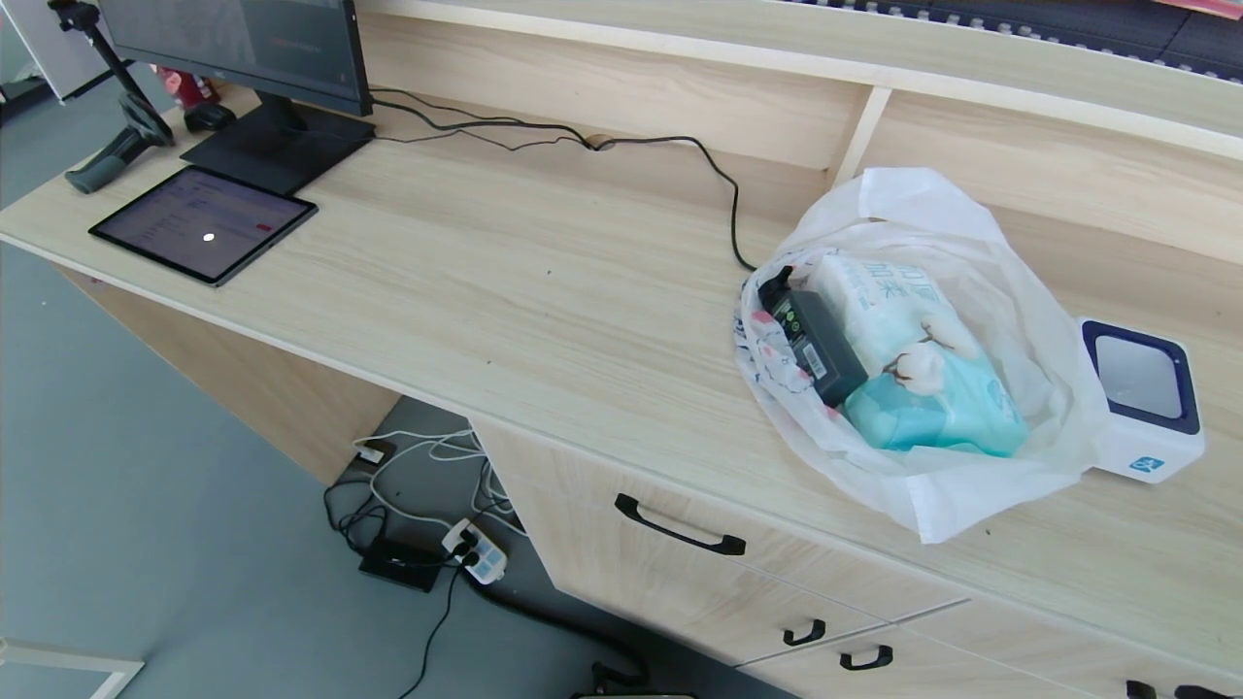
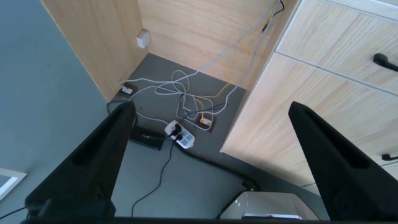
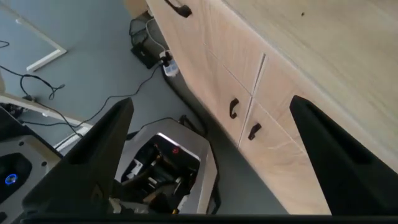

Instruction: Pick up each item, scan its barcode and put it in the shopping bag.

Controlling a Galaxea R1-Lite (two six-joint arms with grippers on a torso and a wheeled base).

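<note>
Pale wood is running across the whole head view as the counter (image 1: pixel 544 320), and the white plastic shopping bag (image 1: pixel 981 252) is sitting open on it toward the right, touching the white box scanner (image 1: pixel 1146 398) with its dark window. Inside the bag a white and teal tissue pack (image 1: pixel 889 301) is lying, and a black item (image 1: pixel 814 345) with a label is leaning along the side nearer the monitor (image 1: pixel 233 44). Every item I can make out is lying in the bag, so the task is looking finished or very nearly so; whether each one was scanned is not showing.

The left gripper (image 2: pixel 211 104) is hanging below counter height, above the grey floor beside the drawer fronts, with its fingers spread wide and nothing between them. The right gripper (image 3: pixel 211 99) is hanging likewise beside the drawers, wide open and holding nothing.

The far end of the counter past the scanner is running out of the head view, so anything waiting there is going unseen. The bag's folds are covering the lower parts of the items, and a further small item could be hiding under them. The black item's shape is hard to read, and the tablet (image 1: pixel 204 221) screen is too faint to tell what it is displaying.
</note>
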